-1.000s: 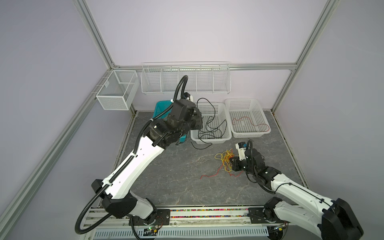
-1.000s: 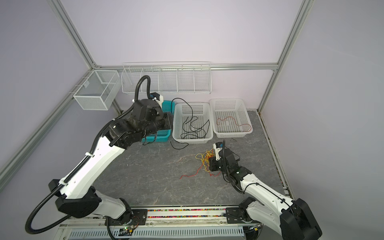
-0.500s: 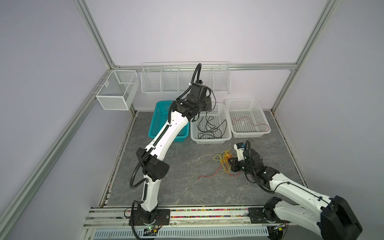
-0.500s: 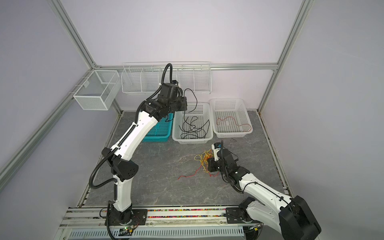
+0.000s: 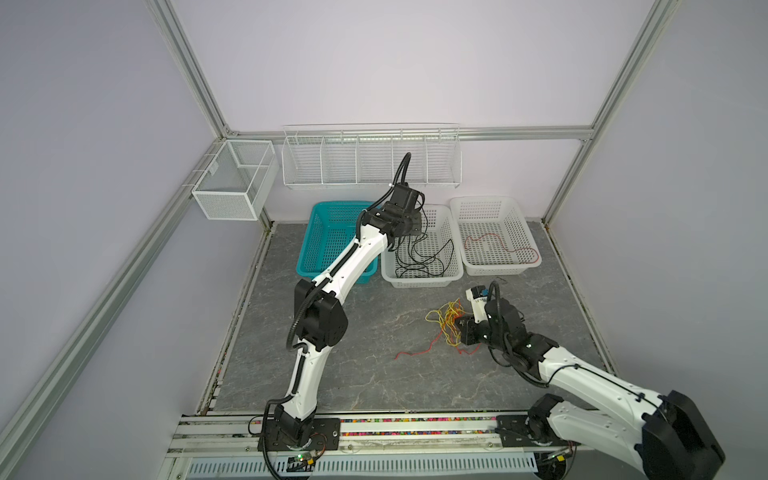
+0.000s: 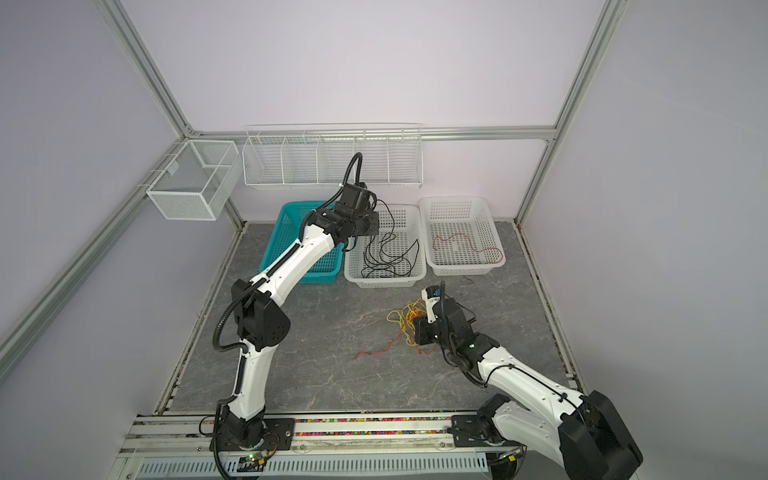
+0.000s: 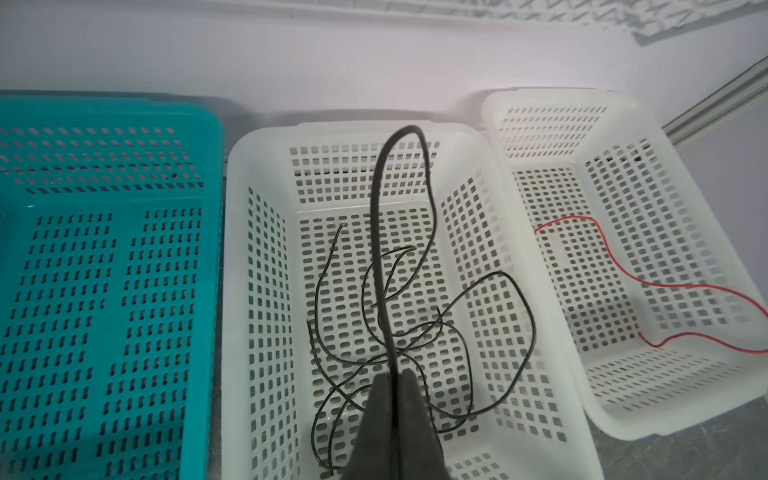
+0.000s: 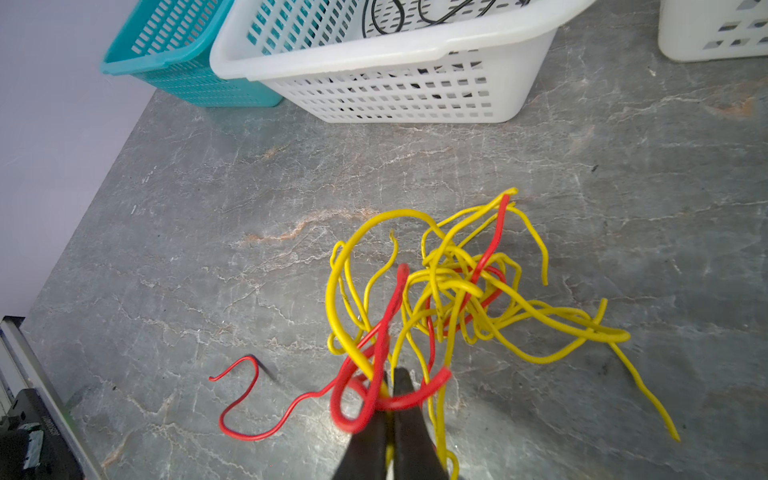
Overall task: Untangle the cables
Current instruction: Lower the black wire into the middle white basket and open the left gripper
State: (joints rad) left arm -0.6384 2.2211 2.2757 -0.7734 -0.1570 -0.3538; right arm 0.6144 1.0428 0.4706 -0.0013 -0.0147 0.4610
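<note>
Left tool (image 7: 392, 376) is clamped on a black cable (image 7: 376, 232) that loops up ahead of its tips, over the middle white basket (image 7: 257, 141), with more black cables (image 7: 532, 328) lying below. A teal basket (image 7: 104, 249) sits just beside on one flank, and a second white basket (image 7: 582, 116) holding a red cable (image 7: 623, 270) on the other. Right tool (image 8: 390, 374) sits low over the bench (image 8: 187, 208), tips pinched on the yellow and red tangle (image 8: 453, 282) spreading just ahead; bare bench lies around it, basket walls well ahead.

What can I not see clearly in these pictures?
- Right wrist view: which strand the right claw pinches; the yellow-red tangle wraps its tips.
- Left wrist view: red cable's bend, cut off by the edge.
- Top views: black cables' crossings, too thin.
- Top views: teal basket's right side, behind the left arm.
</note>
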